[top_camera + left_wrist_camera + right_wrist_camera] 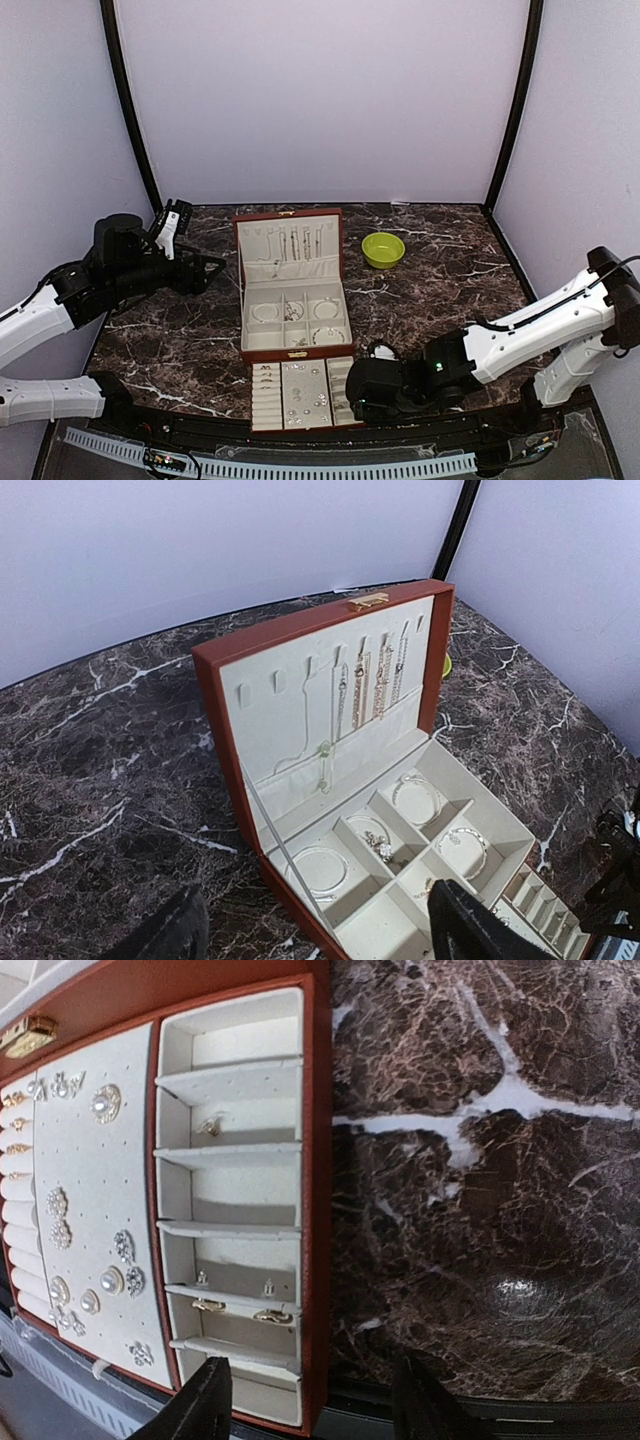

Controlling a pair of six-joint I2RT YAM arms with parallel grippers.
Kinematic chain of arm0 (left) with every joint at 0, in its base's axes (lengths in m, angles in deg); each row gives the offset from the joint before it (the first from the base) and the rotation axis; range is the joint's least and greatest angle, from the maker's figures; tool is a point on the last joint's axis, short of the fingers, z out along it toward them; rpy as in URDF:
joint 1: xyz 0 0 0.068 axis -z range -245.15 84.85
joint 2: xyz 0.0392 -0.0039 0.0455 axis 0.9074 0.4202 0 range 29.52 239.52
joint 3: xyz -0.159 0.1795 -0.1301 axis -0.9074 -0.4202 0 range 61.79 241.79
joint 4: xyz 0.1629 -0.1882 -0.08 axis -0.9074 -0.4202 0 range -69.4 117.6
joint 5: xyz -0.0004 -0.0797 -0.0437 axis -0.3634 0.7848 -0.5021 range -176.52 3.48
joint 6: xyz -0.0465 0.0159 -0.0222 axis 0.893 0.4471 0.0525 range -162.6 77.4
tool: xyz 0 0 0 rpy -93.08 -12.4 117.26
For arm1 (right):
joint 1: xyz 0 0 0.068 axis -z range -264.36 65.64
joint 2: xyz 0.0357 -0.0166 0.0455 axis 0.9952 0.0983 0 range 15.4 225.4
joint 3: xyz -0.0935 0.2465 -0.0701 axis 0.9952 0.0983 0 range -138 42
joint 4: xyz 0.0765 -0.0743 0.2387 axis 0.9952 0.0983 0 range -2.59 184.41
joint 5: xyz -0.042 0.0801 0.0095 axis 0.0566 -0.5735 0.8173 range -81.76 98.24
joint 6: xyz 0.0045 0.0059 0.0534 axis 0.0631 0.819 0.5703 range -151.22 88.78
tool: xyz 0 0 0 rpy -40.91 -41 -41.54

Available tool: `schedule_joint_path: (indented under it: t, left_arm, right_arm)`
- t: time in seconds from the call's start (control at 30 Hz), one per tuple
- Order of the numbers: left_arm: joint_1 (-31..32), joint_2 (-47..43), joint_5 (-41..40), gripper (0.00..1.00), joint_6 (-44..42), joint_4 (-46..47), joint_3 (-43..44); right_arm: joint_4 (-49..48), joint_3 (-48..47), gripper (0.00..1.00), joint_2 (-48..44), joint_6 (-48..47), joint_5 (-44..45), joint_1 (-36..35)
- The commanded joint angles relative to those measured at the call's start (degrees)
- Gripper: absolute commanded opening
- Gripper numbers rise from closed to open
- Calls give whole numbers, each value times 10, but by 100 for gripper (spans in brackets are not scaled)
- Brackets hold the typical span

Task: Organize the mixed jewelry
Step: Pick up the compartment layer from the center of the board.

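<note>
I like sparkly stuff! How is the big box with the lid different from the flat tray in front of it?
The box has an open lid with chains hanging; the tray has no lid. The box holds bracelets in wide sections; the tray holds earrings on a pad and in narrow slots. Both are reddish-brown outside, cream inside.

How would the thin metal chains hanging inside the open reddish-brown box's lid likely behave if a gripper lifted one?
Probably floppy: the thin metal chains hang limp against the cream-lined lid. Likely light, being so fine, and apt to tangle, hanging close together.
</note>
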Motion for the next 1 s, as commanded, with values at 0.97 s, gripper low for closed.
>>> schedule_joint_path:
  t: [0.97]
  left_arm:
    - [-4,-3,11,78,-5,1,-5]
  right_arm:
    - [48,-50,29,57,40,-3,-36]
